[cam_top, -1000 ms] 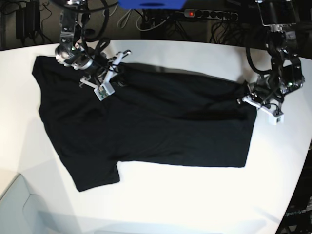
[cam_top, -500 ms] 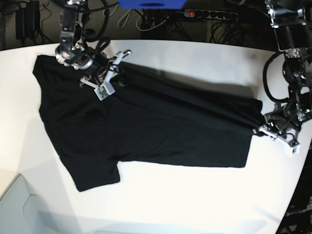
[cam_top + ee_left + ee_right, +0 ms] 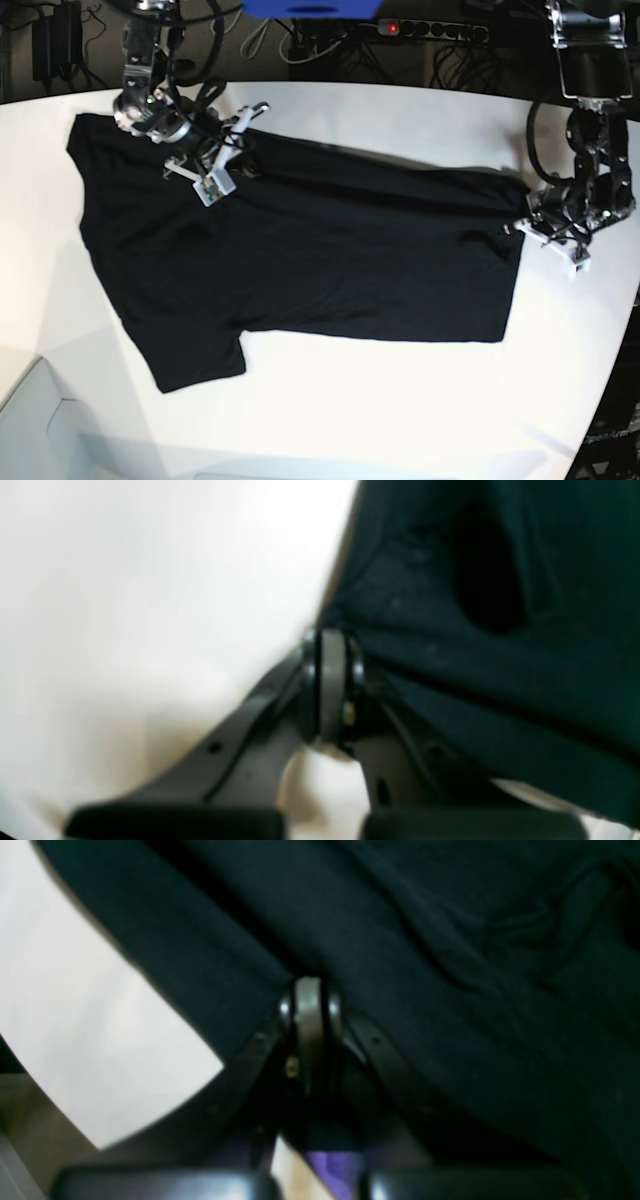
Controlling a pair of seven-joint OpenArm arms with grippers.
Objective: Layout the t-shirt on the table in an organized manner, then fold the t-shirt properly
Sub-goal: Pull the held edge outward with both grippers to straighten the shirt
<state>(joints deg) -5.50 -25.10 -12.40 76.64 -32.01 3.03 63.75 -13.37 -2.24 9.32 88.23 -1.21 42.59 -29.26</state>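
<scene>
The black t-shirt (image 3: 300,250) lies spread over the white table (image 3: 400,410), with one sleeve toward the front left. My right gripper (image 3: 240,155) is at the shirt's upper left edge, shut on a fold of the cloth (image 3: 450,965); its fingertips (image 3: 310,995) are pressed together. At the shirt's right edge, my left gripper (image 3: 522,226) is shut on the corner of the cloth (image 3: 475,655), and its fingertips (image 3: 332,650) are pinched together where the fabric meets bare table (image 3: 150,580).
The table's curved edge runs close to the left arm (image 3: 600,190) on the right. Cables and a power strip (image 3: 430,30) lie behind the table. A grey ledge (image 3: 50,430) sits at the front left corner.
My left gripper swung out to the right and toward the front, dragging the shirt's corner, then came back up and to the left. The right gripper has not moved.
</scene>
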